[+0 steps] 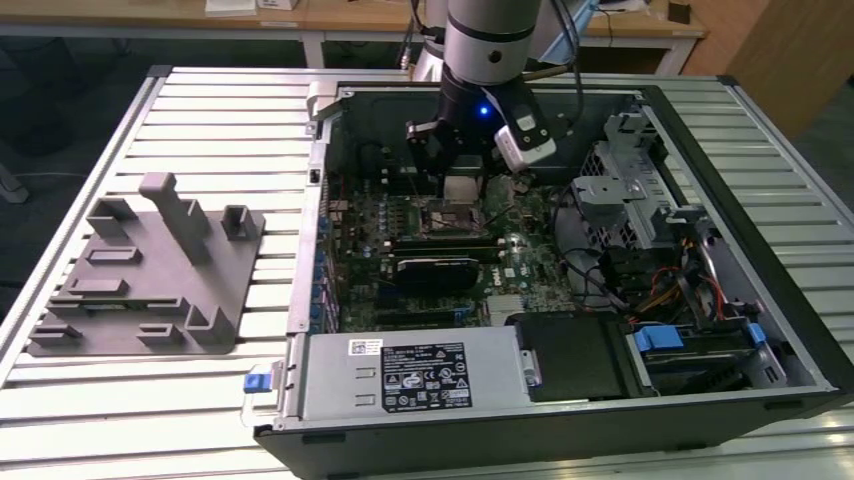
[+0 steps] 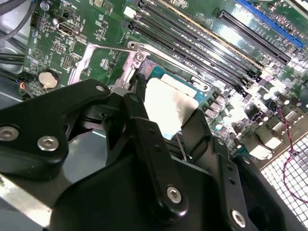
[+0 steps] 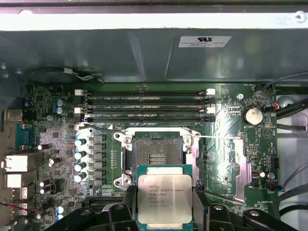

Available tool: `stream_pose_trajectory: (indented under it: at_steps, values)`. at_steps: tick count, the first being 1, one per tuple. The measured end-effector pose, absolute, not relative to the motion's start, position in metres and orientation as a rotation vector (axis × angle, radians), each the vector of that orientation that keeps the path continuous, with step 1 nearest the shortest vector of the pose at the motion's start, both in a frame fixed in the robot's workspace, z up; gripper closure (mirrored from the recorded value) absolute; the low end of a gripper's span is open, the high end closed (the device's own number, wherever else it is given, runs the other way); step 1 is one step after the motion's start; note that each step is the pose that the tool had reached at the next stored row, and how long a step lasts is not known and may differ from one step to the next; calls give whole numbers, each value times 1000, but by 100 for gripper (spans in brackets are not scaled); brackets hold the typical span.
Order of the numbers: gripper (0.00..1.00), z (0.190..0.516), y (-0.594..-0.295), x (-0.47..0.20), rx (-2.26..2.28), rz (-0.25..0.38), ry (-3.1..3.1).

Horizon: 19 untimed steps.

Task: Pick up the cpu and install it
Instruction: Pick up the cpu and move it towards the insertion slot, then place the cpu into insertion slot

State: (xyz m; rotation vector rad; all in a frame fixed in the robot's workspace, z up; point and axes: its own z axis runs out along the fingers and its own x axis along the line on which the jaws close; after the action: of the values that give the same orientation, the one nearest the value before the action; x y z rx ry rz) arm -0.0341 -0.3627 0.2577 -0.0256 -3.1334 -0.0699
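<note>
The claw (image 2: 166,103) was clamped on the cpu (image 3: 165,201) by two opposite edges, flat and just short of the open socket (image 3: 156,150), seemingly clear of the board (image 3: 57,139), where good work wanted it squared to that socket and lowered level.

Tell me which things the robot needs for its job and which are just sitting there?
For the job:
- cpu, a small flat square silvery chip, held in the black gripper
- dark square metal-framed socket, open, on the green motherboard

Just lying about:
- grey plastic holder block
- silver metal power supply box
- round silver coin battery
</note>
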Motion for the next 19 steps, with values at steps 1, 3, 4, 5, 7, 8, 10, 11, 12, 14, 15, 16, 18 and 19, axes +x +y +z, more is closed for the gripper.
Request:
stream_pose_trajectory:
  at_steps: [1,3,4,5,7,8,10,11,12,14,15,16,18,19]
  values:
    - [46,258,-363,-34,-26,-70,-3133]
    - [46,258,-363,-34,-26,-70,-3133]
    - [46,258,-362,-34,-26,-70,-3133]
    - [46,258,-362,-34,-26,-70,-3133]
    - [46,258,-362,-34,-26,-70,-3133]
    - [46,258,-362,-34,-26,-70,-3133]
    - [46,258,-362,-34,-26,-70,-3133]
    - [46,258,-362,-34,-26,-70,-3133]
    - [46,258,-362,-34,-26,-70,-3133]
    - [46,258,-361,-34,-49,-70,-3133]
    - [46,258,-361,-34,-103,-70,-3133]
    - [46,258,-361,-34,-127,-70,-3132]
    - [46,258,-361,-34,-150,-70,-3132]
    - [46,258,-361,-34,-153,-70,-3132]
